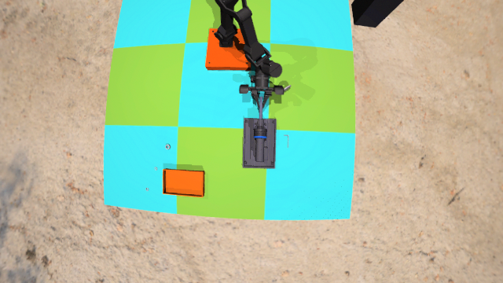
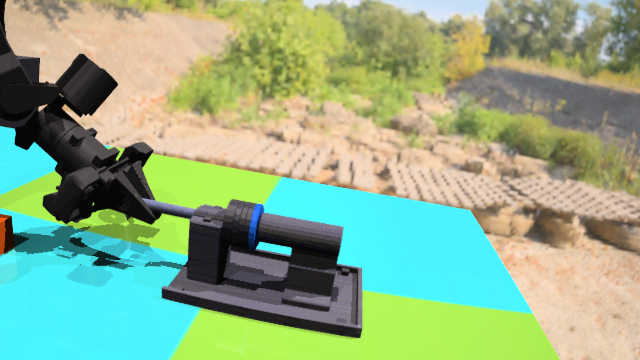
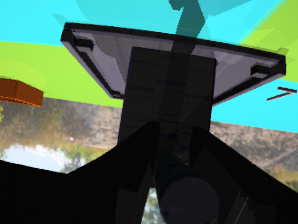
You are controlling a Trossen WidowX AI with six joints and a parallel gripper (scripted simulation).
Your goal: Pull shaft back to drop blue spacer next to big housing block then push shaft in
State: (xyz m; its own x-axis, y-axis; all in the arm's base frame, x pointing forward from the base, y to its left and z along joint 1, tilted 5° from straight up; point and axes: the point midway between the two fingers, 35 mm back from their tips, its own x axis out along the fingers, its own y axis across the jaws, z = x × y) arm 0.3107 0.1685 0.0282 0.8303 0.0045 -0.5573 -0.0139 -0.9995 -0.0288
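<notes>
The blue spacer (image 1: 260,137) (image 2: 256,226) still hangs upright against the end of the big housing (image 1: 259,152) (image 2: 302,233). Several dark spacers (image 2: 239,220) sit side by side between it and the near upright block (image 2: 204,252) (image 3: 170,85). The grey shaft (image 1: 261,114) (image 2: 175,208) sticks out of the near block toward the arm. My gripper (image 1: 261,105) (image 2: 152,209) (image 3: 174,133) is shut on the shaft's outer part, with the round shaft end (image 3: 191,201) showing between the fingers in the wrist view. The shaft inside the spacers is hidden.
The fixture stands on a dark base plate (image 1: 247,161) (image 2: 260,313) (image 3: 110,75). A hex key (image 1: 288,141) (image 3: 282,93) lies right of it. An orange tray (image 1: 183,182) (image 3: 20,92) and a few small metal parts, including a nut (image 1: 167,146), lie to the left.
</notes>
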